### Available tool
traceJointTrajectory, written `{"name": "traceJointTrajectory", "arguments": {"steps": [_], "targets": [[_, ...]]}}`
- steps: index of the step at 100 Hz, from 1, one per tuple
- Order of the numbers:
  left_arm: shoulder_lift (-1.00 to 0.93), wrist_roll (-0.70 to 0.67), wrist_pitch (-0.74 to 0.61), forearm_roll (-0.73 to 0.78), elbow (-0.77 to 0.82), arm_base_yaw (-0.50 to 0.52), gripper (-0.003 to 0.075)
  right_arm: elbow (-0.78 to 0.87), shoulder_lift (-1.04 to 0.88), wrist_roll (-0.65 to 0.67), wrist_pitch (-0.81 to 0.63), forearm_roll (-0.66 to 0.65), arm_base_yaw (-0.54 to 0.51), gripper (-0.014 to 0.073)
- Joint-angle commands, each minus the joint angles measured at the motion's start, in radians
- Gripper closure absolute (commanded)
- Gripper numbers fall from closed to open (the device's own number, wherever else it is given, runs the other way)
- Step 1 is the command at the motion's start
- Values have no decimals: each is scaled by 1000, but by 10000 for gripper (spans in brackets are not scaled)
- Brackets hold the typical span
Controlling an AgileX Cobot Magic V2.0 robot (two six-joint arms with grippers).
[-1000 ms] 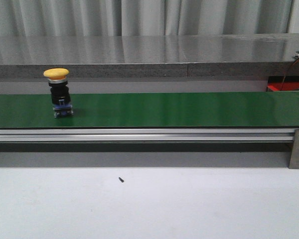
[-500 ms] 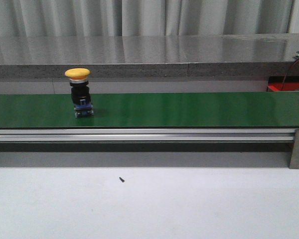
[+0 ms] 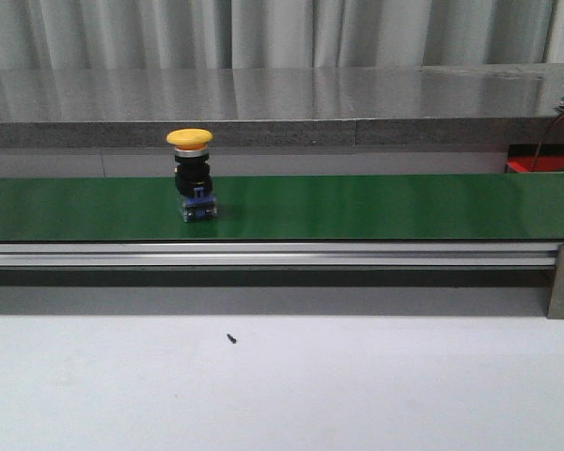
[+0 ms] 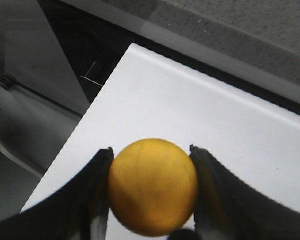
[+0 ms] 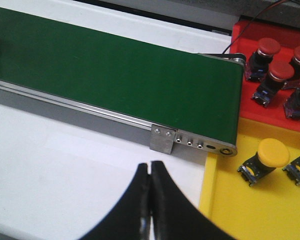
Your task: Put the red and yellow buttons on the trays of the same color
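We see our left end effector [image 4: 151,192] grasping a yellow button [image 4: 153,186] over the desk [image 4: 190,125] edge; right end effector [image 5: 150,200] clenched beside the yellow tray [image 5: 240,210]

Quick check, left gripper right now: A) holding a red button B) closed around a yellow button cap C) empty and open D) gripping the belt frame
B. In the left wrist view the left gripper has its fingers pressed against both sides of a yellow button cap, over the white table.
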Motion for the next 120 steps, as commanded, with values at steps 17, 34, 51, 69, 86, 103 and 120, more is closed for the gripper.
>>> {"name": "traceJointTrajectory", "arguments": {"steps": [17, 34, 51, 69, 86, 103, 120], "targets": [[-264, 14, -15, -35, 117, -84, 608, -25, 2, -7, -64, 13, -1, 662], [-403, 14, -65, -35, 284, -177, 608, -25, 2, -7, -64, 13, -1, 662], [-495, 14, -121, -35, 442, -272, 608, -25, 2, -7, -64, 13, -1, 662], [-504, 14, -234, -28, 599, -339, 608, -25, 2, -7, -64, 13, -1, 662], [-504, 14, -285, -22, 698, -361, 608, -25, 2, -7, -64, 13, -1, 662], [-503, 14, -301, -5, 739, -361, 606, -25, 2, -7, -64, 13, -1, 662], [-489, 40, -310, 4, 744, -361, 552, -25, 2, -7, -64, 13, -1, 662]]}}
